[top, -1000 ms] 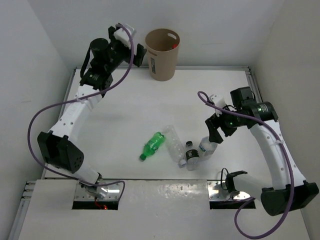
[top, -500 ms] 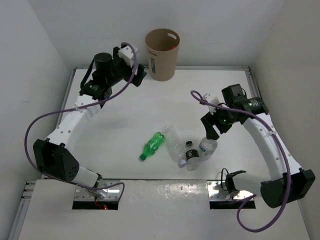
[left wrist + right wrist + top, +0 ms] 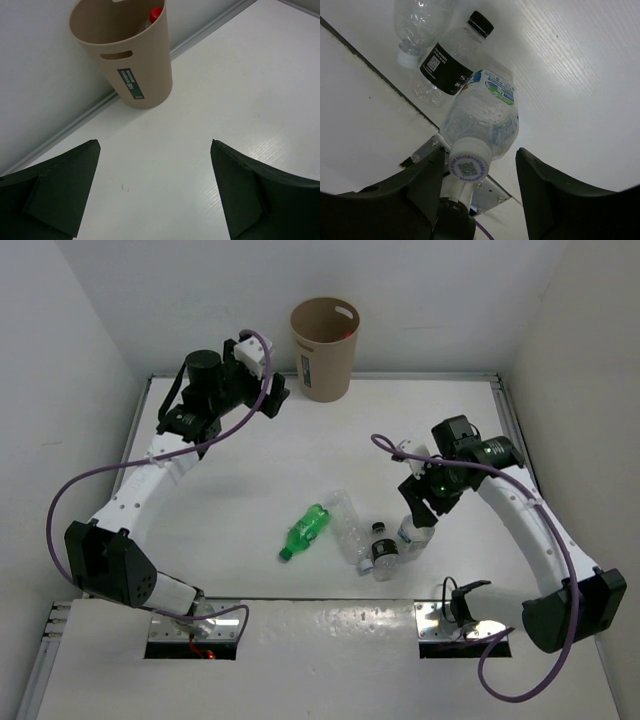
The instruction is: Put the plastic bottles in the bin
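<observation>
The tan bin (image 3: pixel 323 350) stands at the back wall; a red-capped bottle (image 3: pixel 156 14) lies inside the bin (image 3: pixel 130 65). My left gripper (image 3: pixel 275 395) is open and empty, left of the bin; its gripper point in the wrist view (image 3: pixel 154 142) is over bare table. A green bottle (image 3: pixel 305 531), a clear bottle (image 3: pixel 348 527), a black-capped bottle (image 3: pixel 381 552) and a blue-labelled bottle (image 3: pixel 415 533) lie near the front. My right gripper (image 3: pixel 479 150) is open, with the jaws either side of the white cap (image 3: pixel 467 162) of the blue-labelled bottle (image 3: pixel 482 120).
The black-labelled bottle (image 3: pixel 452 62) and the clear bottle (image 3: pixel 420 25) lie touching just beyond the blue-labelled one. The table's front edge with metal mounting plates (image 3: pixel 445 620) is close to my right gripper. White walls enclose the table on three sides.
My left gripper has dropped from beside the bin's rim and drawn back toward the front. My right gripper has moved left and down over the blue-labelled bottle.
</observation>
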Action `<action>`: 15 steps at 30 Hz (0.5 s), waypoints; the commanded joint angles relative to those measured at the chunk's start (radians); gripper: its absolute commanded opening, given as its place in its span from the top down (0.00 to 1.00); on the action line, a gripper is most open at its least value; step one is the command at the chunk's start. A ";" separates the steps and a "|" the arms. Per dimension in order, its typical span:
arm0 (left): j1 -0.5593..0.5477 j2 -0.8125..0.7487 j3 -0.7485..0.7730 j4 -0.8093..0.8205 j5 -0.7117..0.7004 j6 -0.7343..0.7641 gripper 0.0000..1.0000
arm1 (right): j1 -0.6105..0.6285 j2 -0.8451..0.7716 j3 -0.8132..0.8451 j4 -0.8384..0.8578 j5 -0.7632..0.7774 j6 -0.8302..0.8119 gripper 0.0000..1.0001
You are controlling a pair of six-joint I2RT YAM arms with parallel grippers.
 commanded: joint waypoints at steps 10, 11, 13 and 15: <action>0.025 -0.054 -0.013 0.026 0.025 0.008 0.01 | 0.026 0.023 0.000 -0.003 0.022 -0.027 0.71; 0.025 -0.054 -0.013 0.026 0.025 0.008 0.01 | 0.029 0.020 0.006 -0.006 0.022 -0.029 0.77; 0.025 -0.054 -0.013 0.026 0.025 0.008 0.01 | 0.031 0.029 0.017 -0.018 0.018 -0.037 0.84; 0.034 -0.054 -0.013 0.026 0.025 0.008 0.01 | 0.039 0.059 0.081 -0.044 0.016 -0.046 0.96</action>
